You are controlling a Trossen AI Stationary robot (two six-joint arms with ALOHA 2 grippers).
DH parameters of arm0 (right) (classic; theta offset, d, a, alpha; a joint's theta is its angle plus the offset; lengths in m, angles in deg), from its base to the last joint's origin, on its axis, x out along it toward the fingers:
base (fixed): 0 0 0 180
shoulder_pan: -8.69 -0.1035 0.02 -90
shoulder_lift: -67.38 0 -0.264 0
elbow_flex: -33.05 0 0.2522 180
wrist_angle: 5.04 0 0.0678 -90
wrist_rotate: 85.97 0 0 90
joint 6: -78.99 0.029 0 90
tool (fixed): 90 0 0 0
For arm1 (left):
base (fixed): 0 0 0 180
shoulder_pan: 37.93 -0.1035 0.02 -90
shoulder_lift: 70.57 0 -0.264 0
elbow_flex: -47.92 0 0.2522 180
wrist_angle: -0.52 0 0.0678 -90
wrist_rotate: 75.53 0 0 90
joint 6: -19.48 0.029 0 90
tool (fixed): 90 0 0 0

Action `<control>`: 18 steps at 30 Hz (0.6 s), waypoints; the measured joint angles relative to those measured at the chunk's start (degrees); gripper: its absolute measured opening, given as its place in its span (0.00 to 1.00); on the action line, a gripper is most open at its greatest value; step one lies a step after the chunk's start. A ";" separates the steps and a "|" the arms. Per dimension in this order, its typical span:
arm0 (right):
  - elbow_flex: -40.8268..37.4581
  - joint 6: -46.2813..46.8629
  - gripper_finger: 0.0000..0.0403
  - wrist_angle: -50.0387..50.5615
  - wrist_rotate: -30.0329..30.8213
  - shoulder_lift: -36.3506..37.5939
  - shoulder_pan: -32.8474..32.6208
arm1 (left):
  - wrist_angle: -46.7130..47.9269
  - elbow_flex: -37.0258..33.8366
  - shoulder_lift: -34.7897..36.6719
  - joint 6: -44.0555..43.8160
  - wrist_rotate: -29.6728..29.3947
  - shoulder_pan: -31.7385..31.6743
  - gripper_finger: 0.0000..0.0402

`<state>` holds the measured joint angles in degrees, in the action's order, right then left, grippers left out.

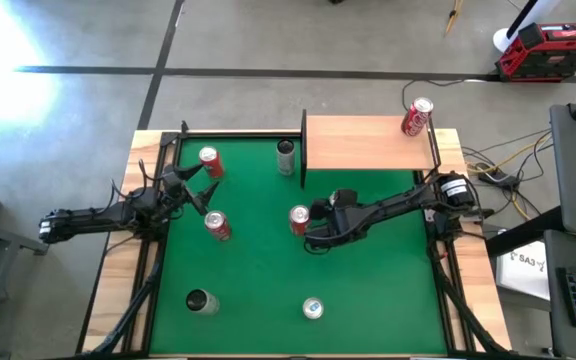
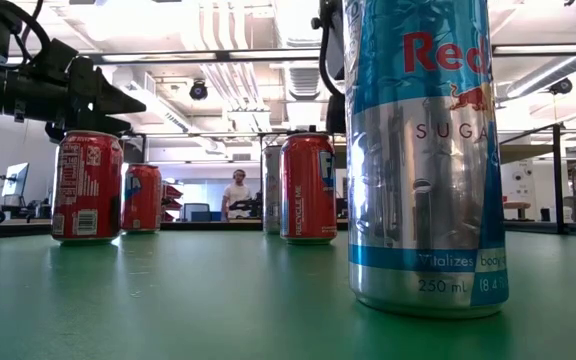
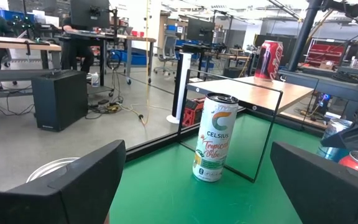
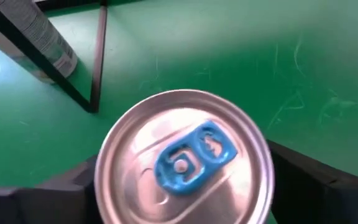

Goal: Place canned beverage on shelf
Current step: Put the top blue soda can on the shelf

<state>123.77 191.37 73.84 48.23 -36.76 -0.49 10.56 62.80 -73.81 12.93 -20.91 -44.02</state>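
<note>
A blue-and-silver can with a silver top and blue tab (image 1: 299, 218) (image 4: 182, 165) stands upright on the green mat (image 1: 268, 270), near the middle. My right gripper (image 1: 306, 217) (image 4: 185, 180) reaches it from the table's right and is closing on it. The shelf (image 1: 368, 142), a light-wood board with black rails, sits at the far edge and carries a red can (image 1: 417, 117). My left gripper (image 1: 196, 186) (image 3: 197, 205) waits open at the mat's left, level, facing a Celsius can (image 3: 214, 137). My right gripper has the can between its two fingers (image 4: 73, 186), one at each opposite side of the can's wall just below the rim (image 4: 104, 186). The fingers come slanting down from the table's right. The can stands upright with its base on the mat (image 2: 308, 238).
Other cans stand on the mat: two red ones at the left (image 1: 209, 161) (image 1: 217, 225), another red one near the middle, the Celsius can (image 1: 286, 157) by the shelf's left rail, a dark can (image 1: 200, 301) and a Red Bull can (image 1: 312, 309) near the front. Open mat lies at the right.
</note>
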 joint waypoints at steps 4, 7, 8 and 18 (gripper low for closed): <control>1.73 -0.47 0.59 1.45 -3.25 -0.02 -0.06 | 0.00 -0.02 0.02 0.00 0.00 -0.01 0.96; 3.74 -0.97 0.57 3.53 -5.35 0.00 -0.43 | 0.00 -0.02 -0.01 0.00 0.00 -0.02 0.96; 4.57 -1.26 0.57 4.38 -5.43 0.00 -0.69 | 0.00 0.00 0.00 0.00 -0.02 0.00 0.96; 15.86 0.05 0.58 20.33 -9.29 0.91 -1.46 | 0.00 -0.02 -0.01 0.00 0.00 -0.02 0.96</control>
<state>139.63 191.42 94.17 38.93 -35.84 -1.95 10.56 62.78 -73.82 12.93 -20.91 -44.04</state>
